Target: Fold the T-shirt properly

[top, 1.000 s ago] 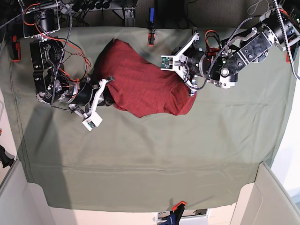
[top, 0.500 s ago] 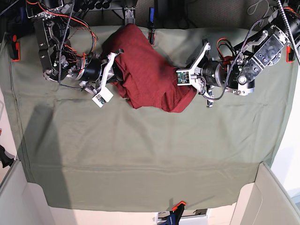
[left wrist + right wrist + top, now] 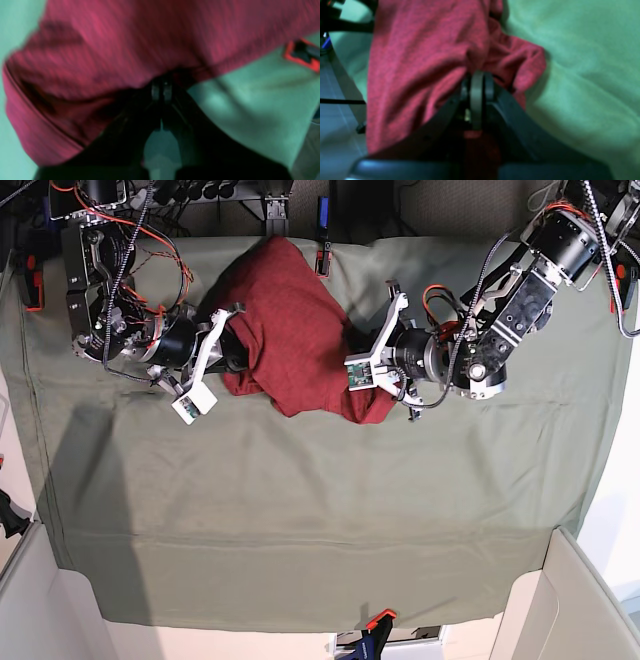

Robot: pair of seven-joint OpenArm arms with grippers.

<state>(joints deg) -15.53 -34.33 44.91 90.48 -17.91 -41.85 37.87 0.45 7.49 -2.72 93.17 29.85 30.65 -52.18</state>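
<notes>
**A:** What have I got in each tool?

**B:** My left tool (image 3: pixel 162 89) is pinched tight on a fold of the shirt (image 3: pixel 290 330); the wrist view shows the tips together with red cloth bunched over them. My right tool (image 3: pixel 477 87) is clamped the same way, with fabric caught between the tips and draped down both sides.

**A:** Where does the shirt sit?

**B:** Bunched in a lump at the far edge of the tabletop (image 3: pixel 300 520), about midway along it, one end reaching the rim by the clamp (image 3: pixel 323 258). The two tools hold opposite sides of the lump.

**A:** Which step is this?

**B:** I judge it as spreading, not folding proper. The cloth is crumpled and no flat panel shows. Next I would draw the tools apart and toward the near edge, so the shirt lays out flat.

**A:** Room for that?

**B:** Plenty. The whole near half of the green cloth is bare. The far edge is crowded with cables and the clamp, so I would keep away from it.
</notes>
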